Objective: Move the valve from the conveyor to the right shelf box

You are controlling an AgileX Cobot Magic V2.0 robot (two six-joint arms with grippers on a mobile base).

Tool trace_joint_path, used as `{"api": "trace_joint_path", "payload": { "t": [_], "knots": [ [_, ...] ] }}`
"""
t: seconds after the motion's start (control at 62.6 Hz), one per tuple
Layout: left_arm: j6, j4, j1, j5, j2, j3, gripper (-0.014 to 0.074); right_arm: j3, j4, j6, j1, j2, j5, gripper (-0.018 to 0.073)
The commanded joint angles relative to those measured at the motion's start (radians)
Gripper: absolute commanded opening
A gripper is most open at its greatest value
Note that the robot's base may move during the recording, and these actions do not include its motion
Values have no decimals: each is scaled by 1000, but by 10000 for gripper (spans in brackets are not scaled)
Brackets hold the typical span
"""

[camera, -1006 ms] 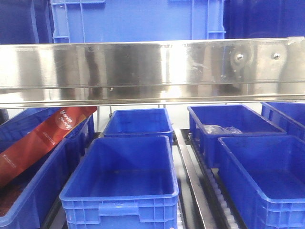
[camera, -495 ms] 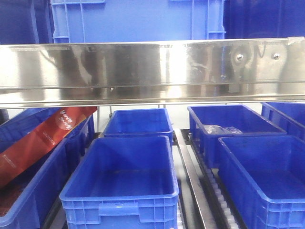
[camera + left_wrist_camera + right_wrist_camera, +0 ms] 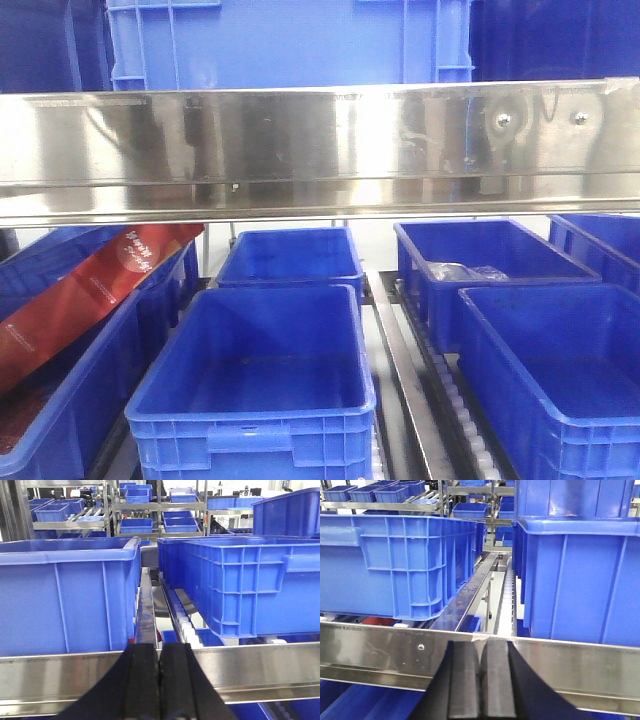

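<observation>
Blue plastic bins fill every view, and neither the valve nor the conveyor shows in any of them, so which way the valve lies from either arm, how its long axis runs and which arm is nearer cannot be told.

The left tool (image 3: 159, 680) has its two black pads pressed together with nothing between them; it faces a stainless shelf rail (image 3: 60, 672) with large blue crates behind. The right tool (image 3: 481, 680) is likewise closed and empty, pointed at a steel beam (image 3: 375, 650) below two more crates.

From the front view, a broad polished rail (image 3: 300, 140) spans the frame. Below it sit open bins: a near centre bin (image 3: 255, 395), a right bin (image 3: 560, 370) that is cut off by the frame edge, and a back bin (image 3: 480, 265) holding something clear and crumpled, too dim to name. A red packet (image 3: 85, 290) leans in the left bin.

Judging by this, the pick has not begun; the belt must lie outside all three views.
</observation>
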Motion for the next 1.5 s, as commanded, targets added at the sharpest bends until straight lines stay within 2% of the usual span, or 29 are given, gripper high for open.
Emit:
{"api": "trace_joint_path", "payload": {
  "t": [0.0, 0.176, 0.303, 0.367, 0.495, 0.671, 0.719, 0.799, 1.07, 1.118, 1.485],
  "knots": [
    [-2, 1, 2, -23, -4, 0, -111, 3, -7, -3, -4, -5, -16, -162],
    [-2, 13, 23, -33, -13, 33, -111, 3, -7, -3, -4, -5, -16, -162],
    [-2, 13, 91, -142, -51, 140, -111, 3, -7, -3, -4, -5, -16, -162],
    [-2, 14, 118, -233, -80, 219, -111, 3, -7, -3, -4, -5, -16, -162],
    [-8, 14, 116, -384, -90, 393, -111, 3, -7, -3, -4, -5, -16, -162],
    [-8, 18, 58, -536, -90, 515, -111, 3, -7, -3, -4, -5, -20, -162],
    [-8, 19, 39, -470, -90, 515, -111, 3, -7, -3, -4, -5, -21, -162],
    [-8, 21, 16, -453, -90, 515, -111, 3, -7, -3, -4, -5, -23, -162],
    [-8, 20, 13, -504, -90, 515, -111, 3, -7, -3, -4, -5, -23, -162],
    [-8, 1, 13, -498, -90, 515, -111, 3, -7, -3, -4, -5, -23, -162],
    [-8, 0, 13, -522, -90, 515, -111, 3, -7, -3, -4, -5, -23, -162]
  ]
}}
